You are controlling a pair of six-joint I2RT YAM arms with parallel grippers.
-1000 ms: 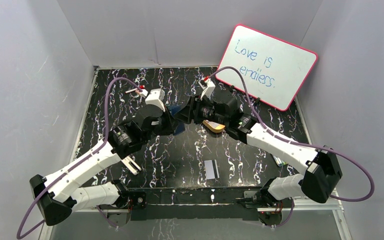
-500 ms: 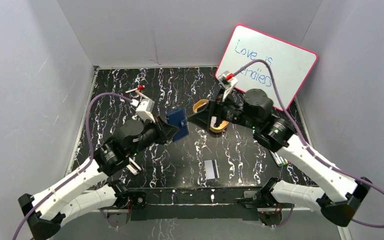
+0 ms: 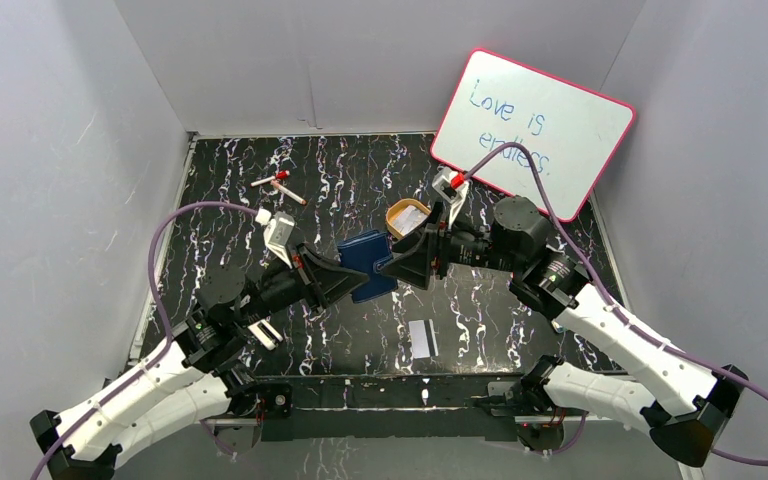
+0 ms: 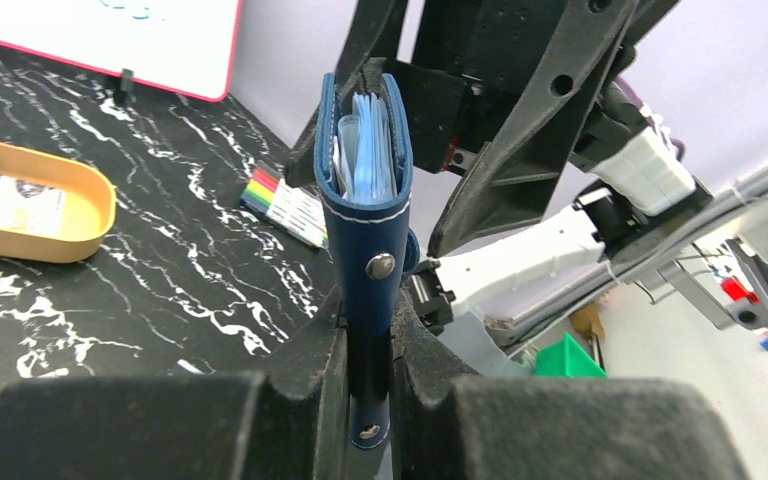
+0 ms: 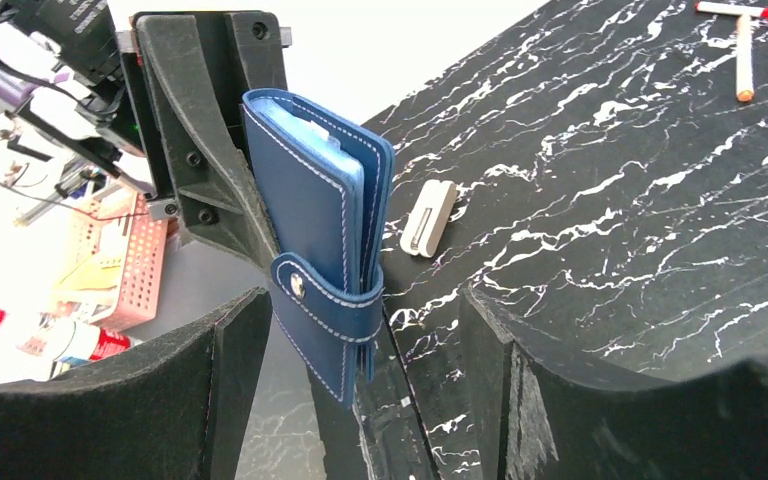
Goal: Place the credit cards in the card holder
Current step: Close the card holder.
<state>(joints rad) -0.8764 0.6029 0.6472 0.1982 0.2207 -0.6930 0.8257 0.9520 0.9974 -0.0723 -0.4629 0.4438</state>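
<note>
The card holder, snapped shut, hung above mid-bench, pinched in the left end effector. The right end effector gaped wide either side of it, not touching. One credit card lay by the near edge. The far orange tin held pale slips.

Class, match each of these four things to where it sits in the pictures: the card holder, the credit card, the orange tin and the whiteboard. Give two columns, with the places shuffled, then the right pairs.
Things
1. card holder
2. credit card
3. orange tin
4. whiteboard

Places
A. propped up at the far right of the table
B. lying flat on the table, near its front edge
C. clamped in the left gripper, held up
D. on the table just behind the right gripper

Pairs: 1-C, 2-B, 3-D, 4-A
</note>
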